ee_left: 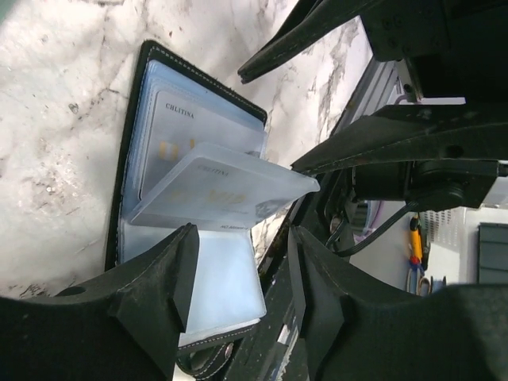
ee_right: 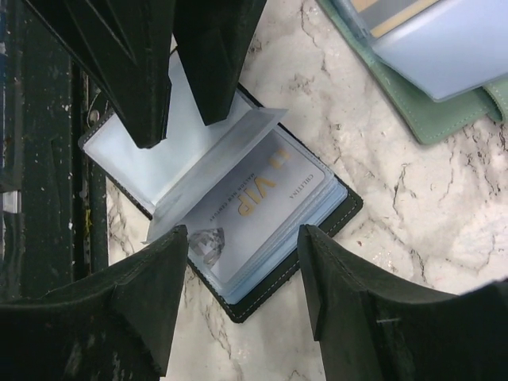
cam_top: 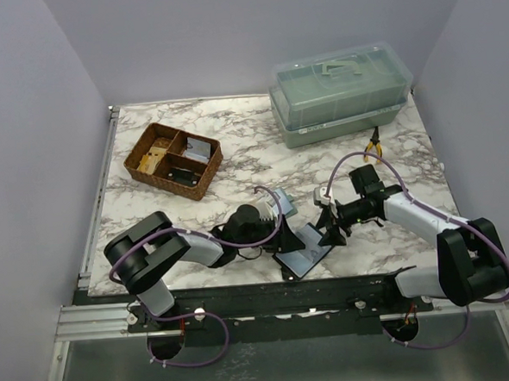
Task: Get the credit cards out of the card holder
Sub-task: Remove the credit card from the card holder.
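The card holder (cam_top: 309,254) lies open on the marble near the front edge, with clear sleeves inside. In the right wrist view, a pale blue-grey credit card (ee_right: 262,190) marked VIP sits in a sleeve of the black holder (ee_right: 317,238). One clear sleeve page (ee_left: 222,190) stands raised over another card (ee_left: 198,127). My left gripper (ee_left: 238,278) is open, its fingers (ee_right: 143,87) over the holder's empty half. My right gripper (ee_right: 242,270) is open just above the card-filled half. In the top view, both grippers, left (cam_top: 290,236) and right (cam_top: 329,231), meet over the holder.
A mint-green wallet (ee_right: 444,87) lies open just behind the holder. A brown wicker divided tray (cam_top: 173,161) stands at the back left. A clear lidded plastic box (cam_top: 339,95) stands at the back right, with pliers (cam_top: 374,144) in front of it.
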Controlling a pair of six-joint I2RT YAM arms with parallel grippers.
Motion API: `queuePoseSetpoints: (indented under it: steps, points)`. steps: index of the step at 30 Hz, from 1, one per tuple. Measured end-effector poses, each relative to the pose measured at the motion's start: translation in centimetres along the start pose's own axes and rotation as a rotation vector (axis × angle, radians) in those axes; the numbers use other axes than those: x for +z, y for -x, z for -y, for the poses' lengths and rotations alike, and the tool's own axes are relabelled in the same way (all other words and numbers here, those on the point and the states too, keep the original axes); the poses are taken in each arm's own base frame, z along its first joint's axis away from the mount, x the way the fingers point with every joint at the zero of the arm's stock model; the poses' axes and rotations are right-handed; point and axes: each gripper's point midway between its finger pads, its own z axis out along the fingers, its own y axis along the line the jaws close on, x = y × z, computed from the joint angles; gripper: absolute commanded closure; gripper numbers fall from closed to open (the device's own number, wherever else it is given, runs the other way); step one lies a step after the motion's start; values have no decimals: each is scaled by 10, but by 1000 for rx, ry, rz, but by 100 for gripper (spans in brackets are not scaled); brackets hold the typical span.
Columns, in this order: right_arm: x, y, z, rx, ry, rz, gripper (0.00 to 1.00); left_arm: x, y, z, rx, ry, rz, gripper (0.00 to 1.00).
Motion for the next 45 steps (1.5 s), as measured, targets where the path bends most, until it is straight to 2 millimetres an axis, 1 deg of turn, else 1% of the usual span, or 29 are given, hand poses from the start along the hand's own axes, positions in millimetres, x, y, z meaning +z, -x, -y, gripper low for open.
queuePoseSetpoints:
  steps: [3, 7, 10, 16, 21, 23, 28, 32, 39, 41, 45]
  points:
    - [1, 4, -1, -1, 8, 17, 41, -5, 4, 3, 23, -5, 23, 44]
    - [7, 7, -6, -8, 41, 18, 55, -9, 5, 5, 37, -12, 35, 45]
    - [15, 13, -9, -12, 77, 10, 57, -10, 2, 2, 31, -5, 32, 45]
    - [19, 27, -6, 16, 101, 24, 58, -15, -6, -7, 8, 13, 28, 48]
    - [21, 36, -2, 107, 124, 30, 57, -18, -8, -5, -12, -2, 43, 49]
    - [24, 38, 0, 159, 147, 25, 60, -18, -8, -4, -19, -15, 50, 50]
    - [32, 35, 1, 283, 215, -9, 60, -15, -9, -4, -37, -29, 58, 50]
    - [33, 32, -5, 353, 249, -25, 57, -14, -10, -3, -43, -38, 61, 50]
    - [34, 31, -11, 429, 277, -53, 52, -15, -9, -2, -43, -44, 69, 52]
    - [34, 32, -11, 440, 282, -58, 52, -15, -9, -2, -45, -43, 71, 56]
    - [35, 32, -15, 459, 290, -69, 53, -15, -8, -2, -52, -41, 77, 58]
